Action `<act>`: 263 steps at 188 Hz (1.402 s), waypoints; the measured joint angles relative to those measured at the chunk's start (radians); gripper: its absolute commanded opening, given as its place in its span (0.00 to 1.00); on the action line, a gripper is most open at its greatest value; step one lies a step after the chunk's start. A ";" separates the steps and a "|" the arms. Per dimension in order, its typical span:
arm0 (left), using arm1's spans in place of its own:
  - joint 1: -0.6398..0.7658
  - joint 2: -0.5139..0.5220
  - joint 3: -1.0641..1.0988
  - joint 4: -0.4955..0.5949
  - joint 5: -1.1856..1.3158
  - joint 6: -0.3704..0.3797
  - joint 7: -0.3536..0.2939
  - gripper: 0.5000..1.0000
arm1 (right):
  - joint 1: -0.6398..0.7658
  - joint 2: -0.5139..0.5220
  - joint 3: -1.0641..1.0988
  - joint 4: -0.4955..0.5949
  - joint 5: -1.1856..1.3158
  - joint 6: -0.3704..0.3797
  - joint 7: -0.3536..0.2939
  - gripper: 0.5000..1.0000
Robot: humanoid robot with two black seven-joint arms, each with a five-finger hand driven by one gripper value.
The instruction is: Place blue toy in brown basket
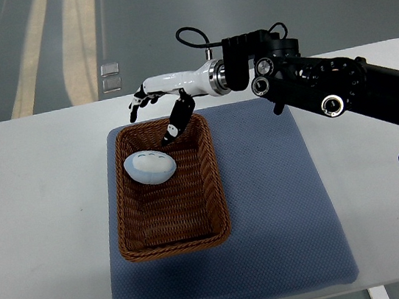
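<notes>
The blue toy (pixel 151 167), a pale blue egg shape, lies inside the brown wicker basket (pixel 214 184) near its far left corner. My right hand (pixel 155 105) reaches in from the right and hovers above the basket's far rim. Its fingers (pixel 139 103) are spread and hold nothing; the thumb (pixel 177 120) points down toward the toy without touching it. The left arm does not show.
The basket stands on a blue-grey mat (pixel 282 205) on a white table (pixel 38 217). My black right forearm (pixel 333 93) crosses above the mat's far right corner. Grey floor lies beyond the table's far edge.
</notes>
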 measured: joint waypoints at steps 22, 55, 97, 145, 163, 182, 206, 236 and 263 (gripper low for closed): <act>0.000 0.000 0.000 0.000 0.000 0.000 0.000 1.00 | -0.073 -0.023 0.129 -0.017 0.048 -0.008 0.000 0.82; 0.000 0.000 0.000 0.000 0.000 0.000 0.000 1.00 | -0.207 -0.031 0.350 -0.028 0.074 -0.040 0.000 0.82; 0.000 0.000 0.000 0.000 0.000 0.000 0.000 1.00 | -0.320 -0.016 0.582 -0.047 0.165 -0.111 0.008 0.82; 0.000 0.000 0.000 0.000 0.000 0.000 0.000 1.00 | -0.402 -0.019 0.666 -0.079 0.443 -0.285 0.063 0.82; 0.000 0.000 0.000 0.000 0.000 0.000 0.000 1.00 | -0.427 -0.020 0.691 -0.098 0.535 -0.353 0.071 0.82; 0.000 0.000 0.000 0.000 0.000 0.000 0.000 1.00 | -0.454 -0.017 0.715 -0.113 0.609 -0.401 0.086 0.82; 0.000 0.000 0.000 0.000 0.000 0.000 0.000 1.00 | -0.474 -0.016 0.725 -0.124 0.685 -0.433 0.114 0.82; 0.000 0.000 0.000 0.000 0.000 0.000 0.000 1.00 | -0.476 -0.016 0.727 -0.144 0.721 -0.440 0.148 0.82; 0.000 0.000 0.000 0.000 0.000 0.000 0.000 1.00 | -0.476 -0.013 0.725 -0.157 0.723 -0.443 0.156 0.82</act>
